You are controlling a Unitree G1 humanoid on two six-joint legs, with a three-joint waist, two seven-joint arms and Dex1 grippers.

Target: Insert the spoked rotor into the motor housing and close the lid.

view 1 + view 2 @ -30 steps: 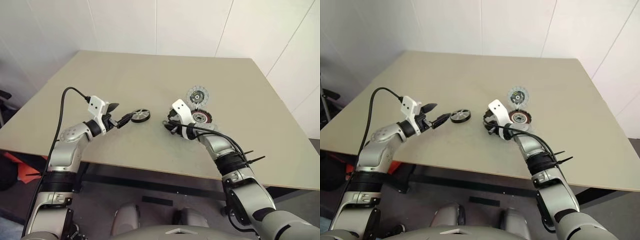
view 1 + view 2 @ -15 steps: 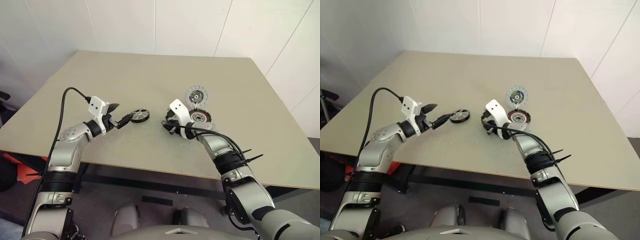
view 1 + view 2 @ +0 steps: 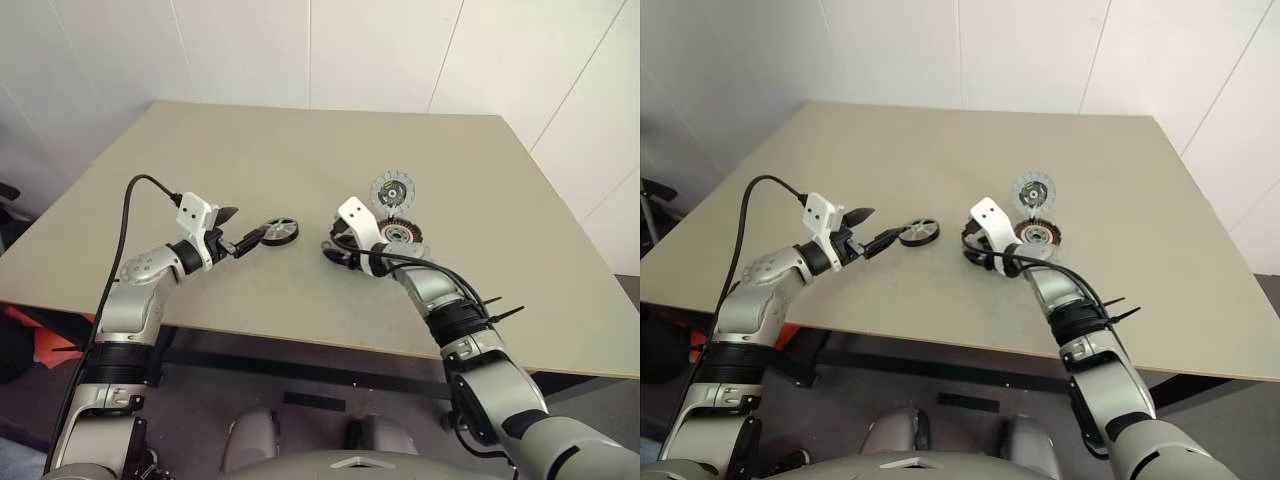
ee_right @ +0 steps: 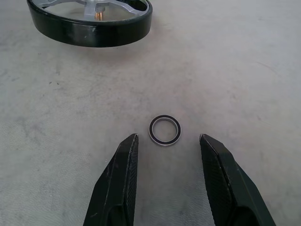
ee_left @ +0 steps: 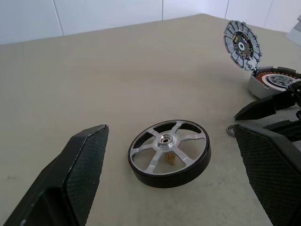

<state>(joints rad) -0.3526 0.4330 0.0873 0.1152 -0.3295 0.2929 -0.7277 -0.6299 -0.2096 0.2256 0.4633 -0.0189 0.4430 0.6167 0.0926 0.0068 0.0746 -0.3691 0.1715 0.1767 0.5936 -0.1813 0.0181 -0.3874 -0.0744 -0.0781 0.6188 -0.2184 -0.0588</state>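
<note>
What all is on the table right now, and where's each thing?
Table: one, beige, against white walls.
Spoked rotor: one, black rim with silvery spokes, flat on the table between the open left fingers.
Motor housing: one, silvery with copper windings, beside the right wrist.
Lid: one, silvery-grey with dark centre, raised behind the housing.
Small ring: one, dark with pale edge, just ahead of the right fingers.
Left gripper: black, open.
Right gripper: black, open.

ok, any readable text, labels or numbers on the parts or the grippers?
None readable.
Spoked rotor: bare rim and spokes, no marking.
Lid: fine detail around its dark centre, too small to read as text.
Motor housing: no label visible.
Small metal ring: plain.
Right gripper and left gripper: plain black fingers.
</note>
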